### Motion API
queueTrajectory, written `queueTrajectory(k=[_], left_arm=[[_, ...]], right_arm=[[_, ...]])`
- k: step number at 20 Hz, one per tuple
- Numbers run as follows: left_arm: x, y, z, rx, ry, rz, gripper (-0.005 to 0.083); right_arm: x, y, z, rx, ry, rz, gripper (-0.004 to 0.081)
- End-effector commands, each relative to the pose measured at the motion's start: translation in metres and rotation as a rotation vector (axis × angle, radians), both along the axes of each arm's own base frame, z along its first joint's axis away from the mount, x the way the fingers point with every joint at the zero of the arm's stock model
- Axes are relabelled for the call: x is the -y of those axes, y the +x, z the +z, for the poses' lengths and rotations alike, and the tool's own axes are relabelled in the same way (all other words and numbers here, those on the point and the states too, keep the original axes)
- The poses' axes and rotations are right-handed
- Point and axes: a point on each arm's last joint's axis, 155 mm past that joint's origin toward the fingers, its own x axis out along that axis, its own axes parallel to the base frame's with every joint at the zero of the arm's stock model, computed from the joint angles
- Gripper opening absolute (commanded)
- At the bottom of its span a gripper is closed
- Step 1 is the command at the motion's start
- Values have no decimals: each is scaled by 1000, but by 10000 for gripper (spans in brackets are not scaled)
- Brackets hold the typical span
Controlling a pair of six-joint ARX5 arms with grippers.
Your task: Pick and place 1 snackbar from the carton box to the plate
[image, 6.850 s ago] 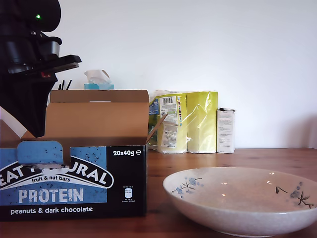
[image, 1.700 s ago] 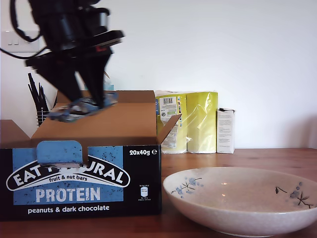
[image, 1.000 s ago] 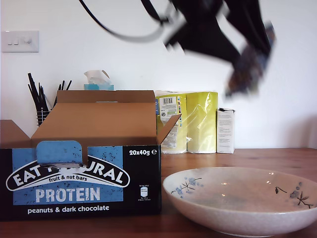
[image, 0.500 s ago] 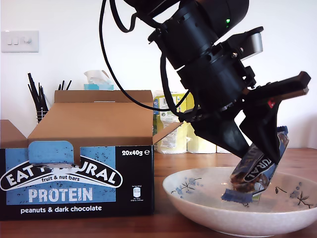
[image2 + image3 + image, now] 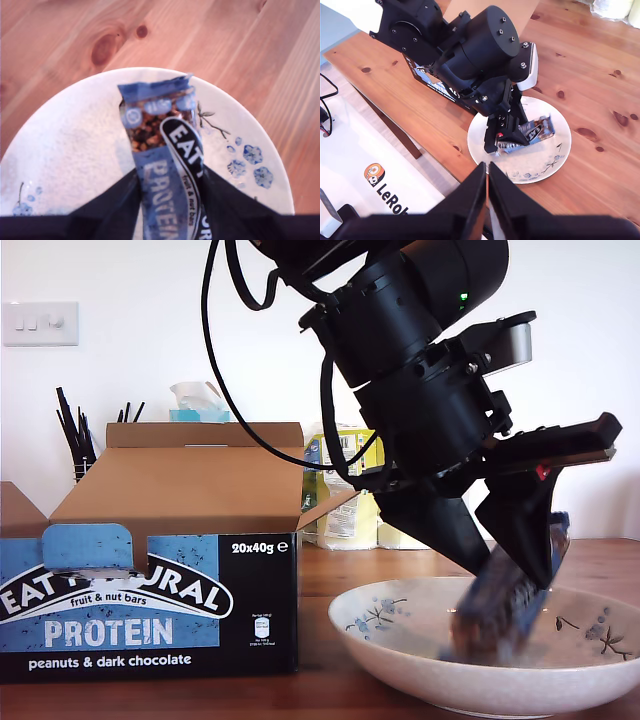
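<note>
1. The snackbar (image 5: 162, 165) is held between the fingers of my first gripper (image 5: 500, 565), above the bowl of the plate (image 5: 400, 655).
2. In the exterior view the snackbar's long axis is steeply tilted: its upper end is at the fingers, and its lower end points down toward the plate floor and the exterior view's left. The bar is motion-blurred there; contact with the plate cannot be determined.
3. The first wrist view shows what the exterior view blurs: the blue wrapper, the "EAT" and "PROTEIN" print, a clear window with nuts, and the free end lying near the plate's rim.
4. My first gripper's fingers (image 5: 227, 200) are narrow, clamped on the bar's two long edges.
5. The second wrist view shows my second gripper (image 5: 487, 172) high above the table (image 5: 600, 65), its fingers nearly touching, holding nothing.
6. The carton box (image 5: 150, 610) stands just beside the plate, at the exterior view's left, flaps open.
</note>
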Motion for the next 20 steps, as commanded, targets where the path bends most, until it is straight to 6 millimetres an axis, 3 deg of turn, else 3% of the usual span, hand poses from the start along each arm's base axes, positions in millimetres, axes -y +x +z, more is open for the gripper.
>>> queueTrajectory(k=[1, 3, 7, 9, 11, 17, 20], left_arm=[[-1, 0, -16, 1, 20, -12, 425], [7, 2, -1, 3, -7, -15, 376], [23, 7, 70, 41, -84, -28, -29], [25, 9, 111, 104, -140, -47, -20], [11, 18, 132, 157, -139, -23, -19], [-48, 71, 154, 179, -134, 126, -20], [-72, 87, 159, 206, -137, 178, -20]], right_arm=[[0, -1, 1, 6, 6, 2, -13], [0, -1, 1, 7, 6, 3, -13], [6, 8, 4, 38, -9, -42, -13], [9, 16, 10, 72, -7, -73, -13], [12, 24, 17, 114, -3, -109, -13], [11, 65, 59, 324, 85, -223, -13], [1, 88, 58, 390, 125, -248, -13]])
